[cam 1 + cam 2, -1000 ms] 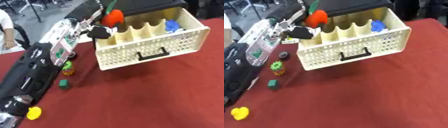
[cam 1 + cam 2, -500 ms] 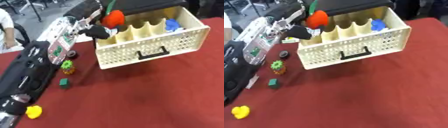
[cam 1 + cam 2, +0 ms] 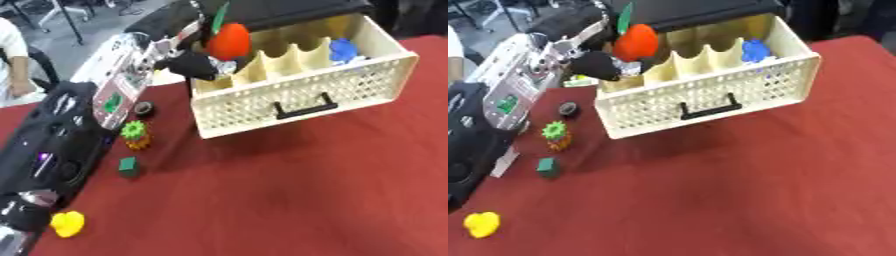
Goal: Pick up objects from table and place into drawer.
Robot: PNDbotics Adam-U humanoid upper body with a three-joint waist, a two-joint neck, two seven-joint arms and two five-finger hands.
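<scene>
The left hand (image 3: 197, 65) is reaching from the left side to the near-left corner of the cream drawer (image 3: 306, 95), and it is carrying an orange-red toy with a green leaf (image 3: 229, 40), maybe a carrot or a fruit. The toy is hanging just over the leftmost compartment, a little above the rim, so I judge that the placing step is in hand and almost at its end. The dark fingers are curling near the bottom of the toy, but how exactly they are gripping it I cannot tell clearly; it seems they are pinching it from below. A blue object (image 3: 343, 48) is already lying in the compartment at the right end of the drawer. On the red table (image 3: 306, 190), left of the drawer, several things are waiting: a small black round piece (image 3: 144, 108), a green and orange pineapple-like toy (image 3: 134, 135), a green cube (image 3: 129, 166) and a yellow toy (image 3: 67, 223) near the lower left corner. The right hand is not showing in either view. The next move, I think, is calling for lowering the toy between the dividers and opening the fingers, without catching the drawer wall.
</scene>
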